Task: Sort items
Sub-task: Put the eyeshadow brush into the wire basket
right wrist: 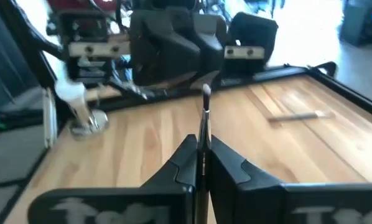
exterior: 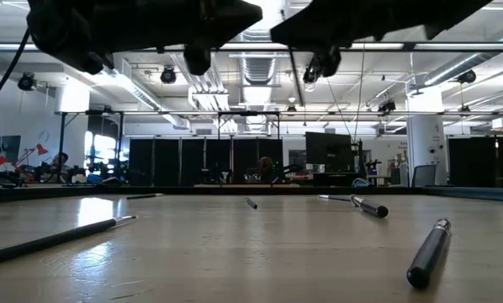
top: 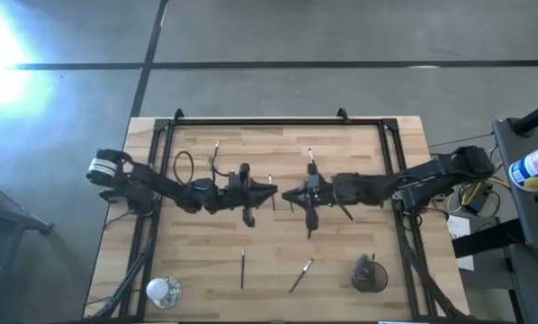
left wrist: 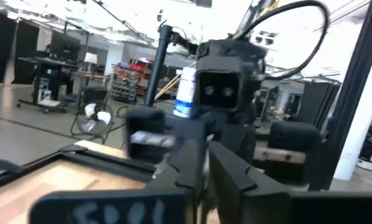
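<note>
right gripper is pinching a slim brush upright; left gripper is looking closed, seemingly empty; the brush is probably light, stiff, best held mid-handle

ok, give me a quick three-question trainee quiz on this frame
1. True or false: the right gripper is empty.
2. The shiny silver cup stands on: A) the left arm's side; B) the right arm's side; C) the table's middle.
3. Fill in: between it and the dark cup, ___ loose brushes lie on the table.

Key
1. False: it is shut on a brush, facing the left gripper above mid-table.
2. A.
3. Two.
</note>
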`<action>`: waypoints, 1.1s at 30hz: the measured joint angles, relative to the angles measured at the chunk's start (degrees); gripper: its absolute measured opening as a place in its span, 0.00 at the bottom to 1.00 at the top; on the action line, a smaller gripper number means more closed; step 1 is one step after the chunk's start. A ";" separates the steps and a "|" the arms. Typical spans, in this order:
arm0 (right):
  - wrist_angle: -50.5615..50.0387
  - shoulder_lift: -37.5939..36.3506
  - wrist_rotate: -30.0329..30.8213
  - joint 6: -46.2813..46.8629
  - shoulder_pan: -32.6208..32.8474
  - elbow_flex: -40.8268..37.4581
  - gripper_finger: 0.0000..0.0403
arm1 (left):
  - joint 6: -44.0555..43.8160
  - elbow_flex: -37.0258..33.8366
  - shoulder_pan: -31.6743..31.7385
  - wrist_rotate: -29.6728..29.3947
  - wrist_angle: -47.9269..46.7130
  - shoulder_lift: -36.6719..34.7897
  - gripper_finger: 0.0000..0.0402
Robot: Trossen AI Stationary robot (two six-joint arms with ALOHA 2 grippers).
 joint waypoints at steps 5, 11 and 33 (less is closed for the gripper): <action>-15.64 -9.50 11.41 5.16 6.62 -0.04 0.03 | -1.30 -2.73 0.01 -0.81 0.16 -0.31 0.17; -34.30 -19.09 27.00 18.68 19.04 0.65 0.03 | -1.35 -4.64 0.03 -1.03 0.44 -0.33 0.21; -99.25 0.84 46.31 85.56 58.58 28.61 0.03 | -3.32 -4.89 0.25 -1.63 -1.80 -0.22 0.21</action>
